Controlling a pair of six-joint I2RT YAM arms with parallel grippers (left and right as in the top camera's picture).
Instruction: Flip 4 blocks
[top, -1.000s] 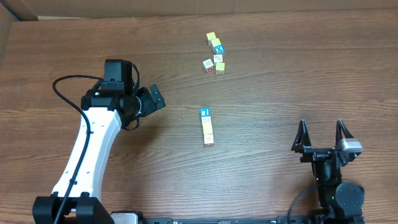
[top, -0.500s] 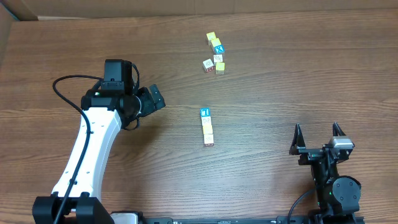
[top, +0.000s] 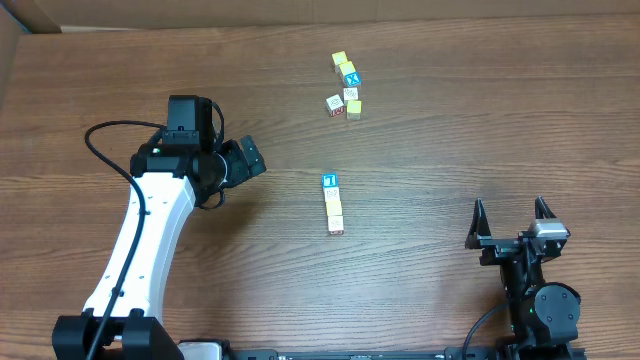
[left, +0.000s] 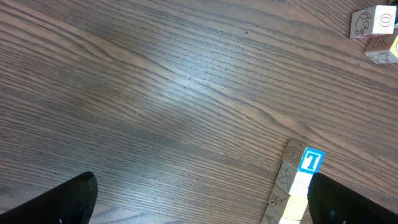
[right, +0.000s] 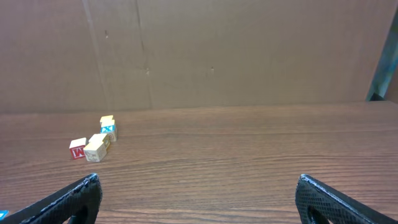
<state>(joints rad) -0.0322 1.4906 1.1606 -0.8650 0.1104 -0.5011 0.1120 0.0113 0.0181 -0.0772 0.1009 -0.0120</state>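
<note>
Wooden alphabet cubes, four tiny ones, lie in a touching row in the middle of the brown table. The blue-faced T cube is farthest and what looks like a reddish cube nearest. The black left gripper and black right gripper both stand spread and empty, well apart from them.

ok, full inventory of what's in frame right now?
row of small wooden alphabet cubes: 4; blue-faced T at the far end, two pale cream, one reddish at the near end; in a line at table centre.
cluster of small loose cubes: 5; two yellow, one blue marked X, one white, one white with a red side; far side of the table.
brown wooden table: 1; under everything.
brown cardboard wall: 1; behind the far edge.
black cable: 1; loops off the left arm.
left gripper: 1; black, on a white arm; open, empty, left of the row.
right gripper: 1; black; open, empty, near right.
</note>
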